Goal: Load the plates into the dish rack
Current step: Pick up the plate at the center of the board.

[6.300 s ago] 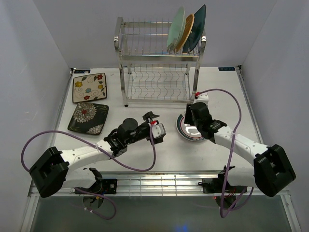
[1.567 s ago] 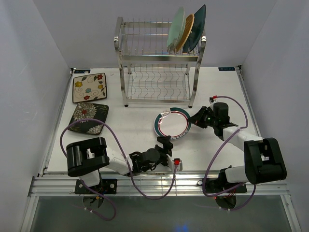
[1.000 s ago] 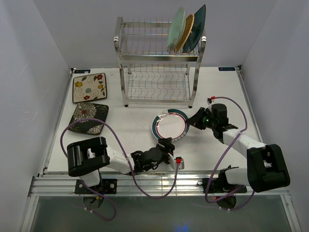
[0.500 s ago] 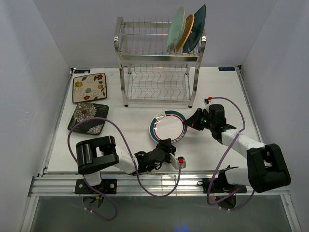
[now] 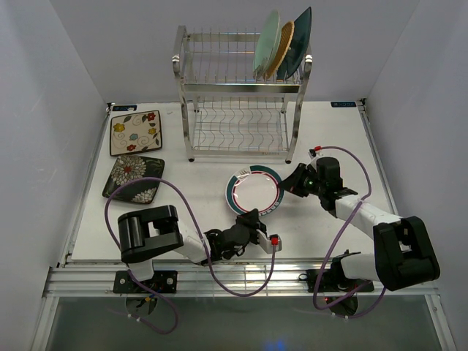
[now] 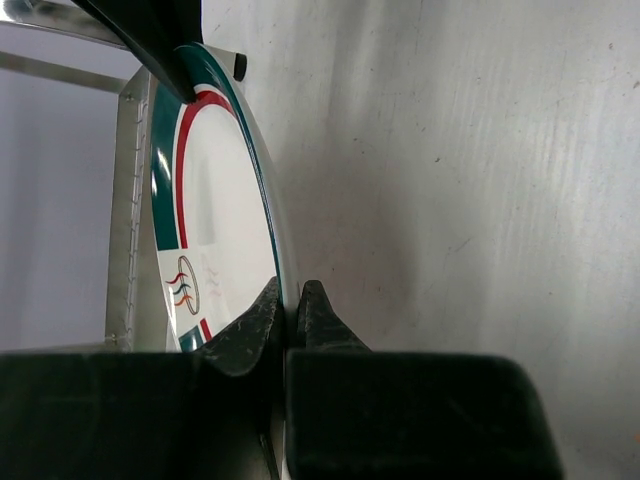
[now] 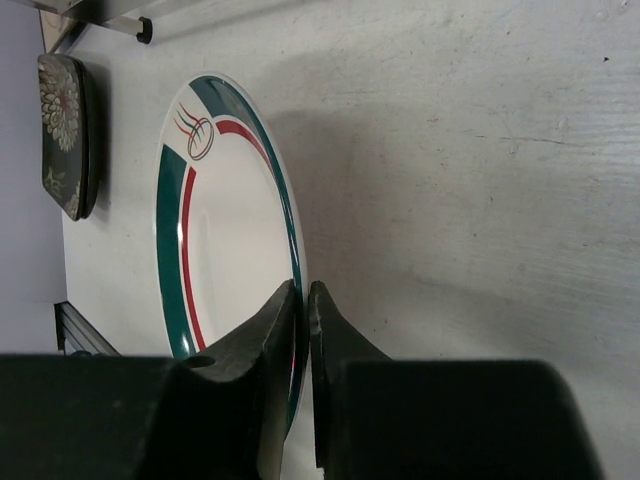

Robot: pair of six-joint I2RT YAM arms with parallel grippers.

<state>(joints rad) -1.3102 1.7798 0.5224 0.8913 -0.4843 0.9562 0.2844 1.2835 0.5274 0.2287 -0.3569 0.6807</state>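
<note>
Item: striped plate (image 5: 254,191), middle of desk (image 5: 197,179), nearer than the dish rack (image 5: 238,95). My left pincer (image 6: 290,300) grips its near rim, right pincer (image 7: 303,295) its right rim (two-handed, presumably to stand it upright for slotting).

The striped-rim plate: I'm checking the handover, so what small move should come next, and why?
Probably open the right end effector and let go: both it and the left end effector are shut on the rim of the plate, at different spots, and the dish rack has free upper slots.
</note>
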